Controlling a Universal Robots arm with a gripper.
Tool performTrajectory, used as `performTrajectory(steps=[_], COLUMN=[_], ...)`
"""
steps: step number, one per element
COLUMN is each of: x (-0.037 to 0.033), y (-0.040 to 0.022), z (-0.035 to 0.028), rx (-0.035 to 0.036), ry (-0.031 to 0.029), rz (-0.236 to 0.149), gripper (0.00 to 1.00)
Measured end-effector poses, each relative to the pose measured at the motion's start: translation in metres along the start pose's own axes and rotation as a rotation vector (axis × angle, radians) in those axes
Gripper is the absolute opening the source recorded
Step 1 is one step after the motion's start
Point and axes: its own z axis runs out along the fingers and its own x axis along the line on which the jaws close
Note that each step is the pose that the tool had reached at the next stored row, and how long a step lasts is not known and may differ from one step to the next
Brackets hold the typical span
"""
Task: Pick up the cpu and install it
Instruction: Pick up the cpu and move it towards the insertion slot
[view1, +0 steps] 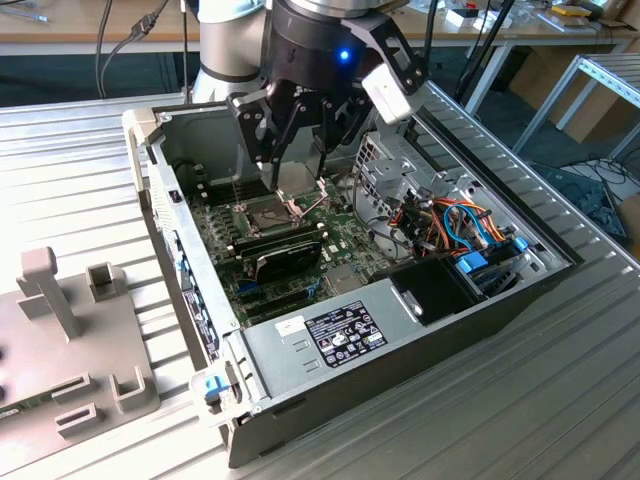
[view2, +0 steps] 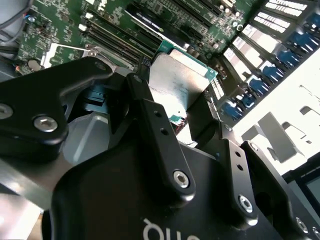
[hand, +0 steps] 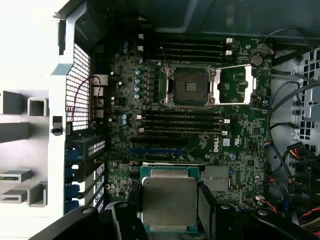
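A broad ribbed grey metal tabletop (view1: 520, 410) carries an open black desktop computer case (view1: 420, 355), lying on its side across the middle with its insides facing up. Toward the exterior view's left, a flat grey fixture plate with upright blocks (view1: 60, 340) rests on the same tabletop, apart from the case.

The pale grey robot arm (view1: 230, 40) reaches down into the case from the far edge. Below it the large green motherboard (hand: 240, 125) covers the case floor. A long black rectangular expansion card (view1: 285, 262) stands in its slots.

The black two-fingered tool (hand: 169, 205) hangs above the board. Its fingers (view2: 150, 115) are closed in on two opposite edges of the small square cpu with a dull silver-grey metal top (hand: 169, 200). The chip lies flat between them, its metal side turned up toward the wrist, as both wrist views show. It is held in the air over the board.

In the first wrist view the square metal socket (hand: 190, 86) lies open with its dark contact field bare, and its hinged silver frame (hand: 235, 85) is swung out to one side. The chip is apart from the socket and not seated.
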Motion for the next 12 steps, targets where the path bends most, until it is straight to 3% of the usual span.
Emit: performTrajectory(steps=[5, 12], x=[-0.0109, -0.0116], y=[-0.0004, -0.0003], z=[0.0005, 0.0006], rx=[0.0, 0.0], ry=[0.0, 0.0], rz=[0.0, 0.0], gripper=[0.55, 0.55])
